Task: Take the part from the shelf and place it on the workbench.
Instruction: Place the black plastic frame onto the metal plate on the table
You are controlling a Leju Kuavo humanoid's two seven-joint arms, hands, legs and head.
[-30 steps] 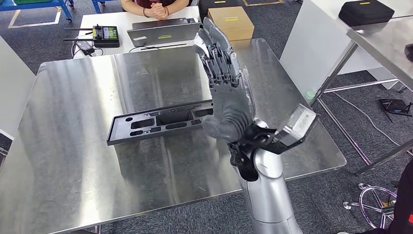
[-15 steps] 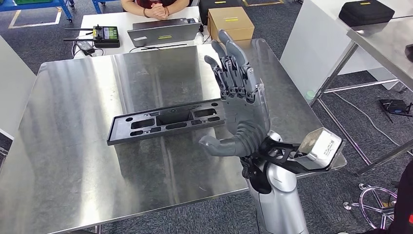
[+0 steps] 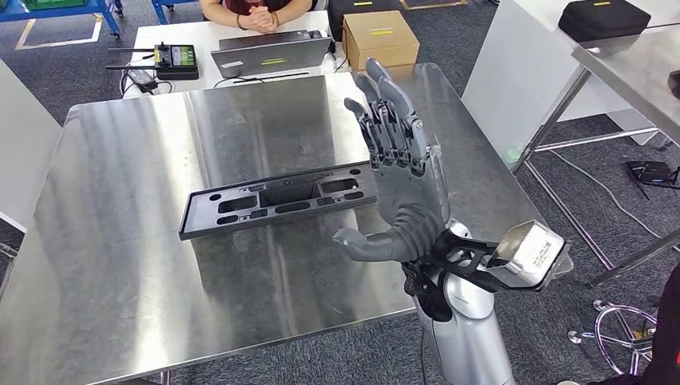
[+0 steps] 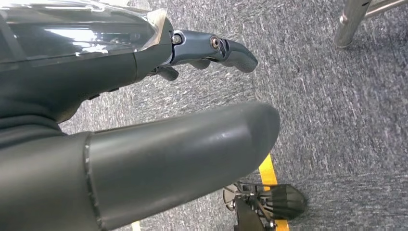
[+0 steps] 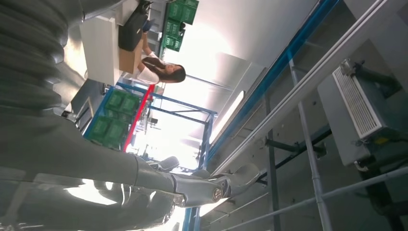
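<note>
The part (image 3: 277,200), a long flat black tray-like piece with several cut-outs, lies on the steel workbench (image 3: 120,241) near its middle. My right hand (image 3: 405,176) is raised above the bench just right of the part's right end, fingers straight and spread, thumb out to the side, holding nothing and not touching the part. In the right wrist view the right hand (image 5: 96,163) has its fingers stretched out toward the ceiling. My left hand (image 4: 144,159) hangs over grey carpet in the left wrist view, its thumb and a finger extended and nothing in it.
Behind the workbench stands a white table with a laptop (image 3: 269,52), a cardboard box (image 3: 380,38) and a controller (image 3: 175,57); a person (image 3: 261,16) sits there with hands clasped. Another steel table (image 3: 633,64) with a black case (image 3: 603,18) stands to the right.
My right hand has drawn back from over the part's right end, toward me and to the right, and turned palm-left with the thumb swinging out. The part has stayed put.
</note>
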